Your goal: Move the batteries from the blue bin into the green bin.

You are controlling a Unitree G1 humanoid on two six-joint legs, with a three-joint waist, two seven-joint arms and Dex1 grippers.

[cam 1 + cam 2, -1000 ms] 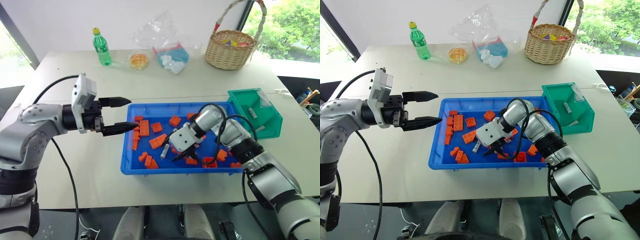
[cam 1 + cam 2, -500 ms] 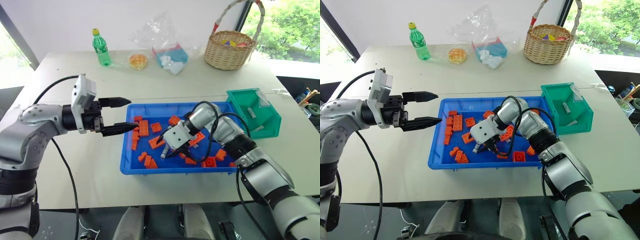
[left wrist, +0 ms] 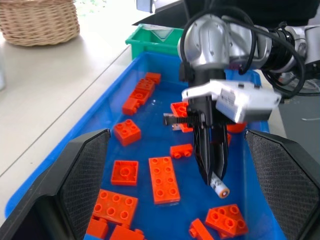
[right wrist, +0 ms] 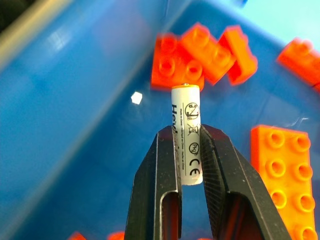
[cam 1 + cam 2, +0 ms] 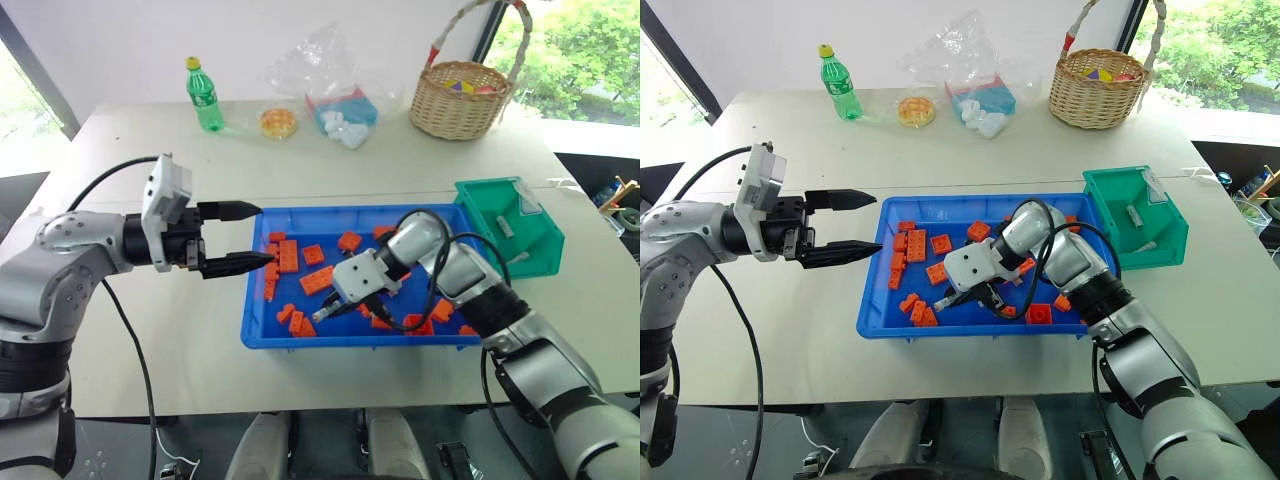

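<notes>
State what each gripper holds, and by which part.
Right gripper grips a battery by its lower half, tip protruding. Left gripper holds nothing.

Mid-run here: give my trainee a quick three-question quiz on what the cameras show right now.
1. True or false: the right gripper is shut on a small white-labelled cylindrical battery.
2. The left gripper is: A) open, beside the wide shallow blue plastic bin; B) shut on an orange toy brick; C) inside the small teal-green plastic bin.
3. What already lies in the small teal-green plastic bin?

Key: 1 true. 2 A. 3 Small silver-grey batteries.
</notes>
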